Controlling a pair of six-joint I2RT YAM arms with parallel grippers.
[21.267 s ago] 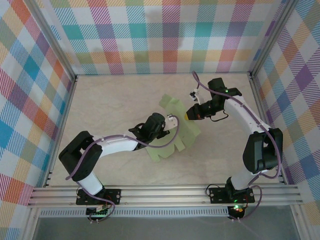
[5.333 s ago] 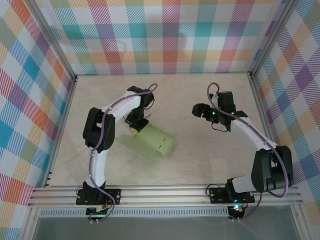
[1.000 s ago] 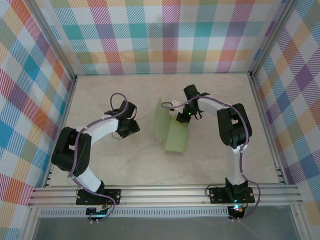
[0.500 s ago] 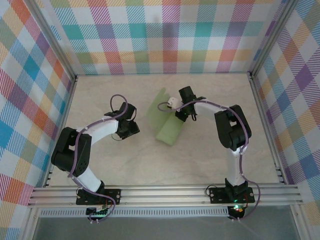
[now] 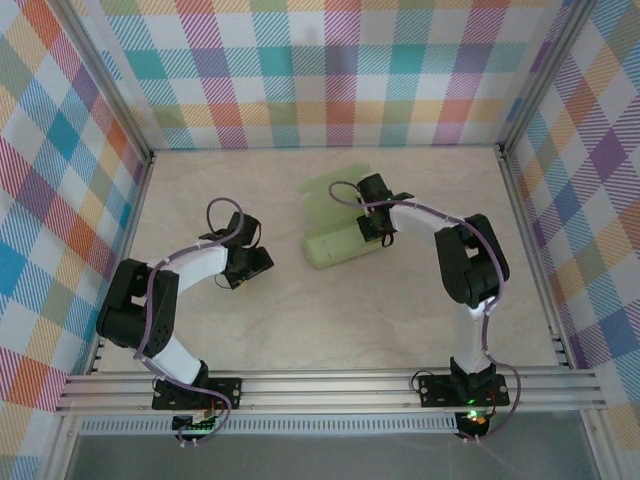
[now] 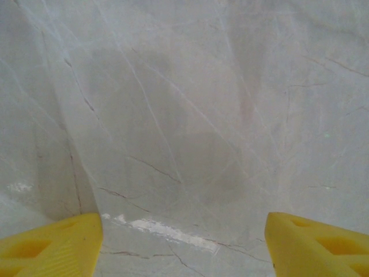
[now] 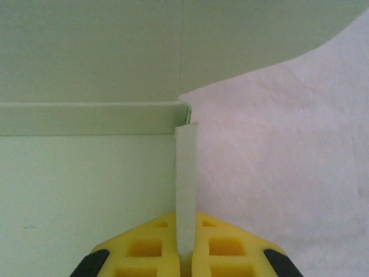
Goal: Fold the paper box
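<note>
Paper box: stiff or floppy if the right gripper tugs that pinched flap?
Probably bendy: the flap pinched in the right gripper looks sheet-thin edge-on. The paper box likely weighs little, so a tug may drag it whole across the smooth table. Its folded walls seem to hold shape.

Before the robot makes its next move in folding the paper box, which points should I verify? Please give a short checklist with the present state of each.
1. Right gripper shut on a thin flap of the pale light-green thin paper box: ok.
2. Thin flap centred between the yellow pads: ok.
3. Left gripper open and holding nothing: ok. Its yellow fingertips stand wide apart over the bare marbled table.
4. Left gripper apart from the box: ok.
5. Folding finished: not ok. A rounded flap sticks out beyond the body.
</note>
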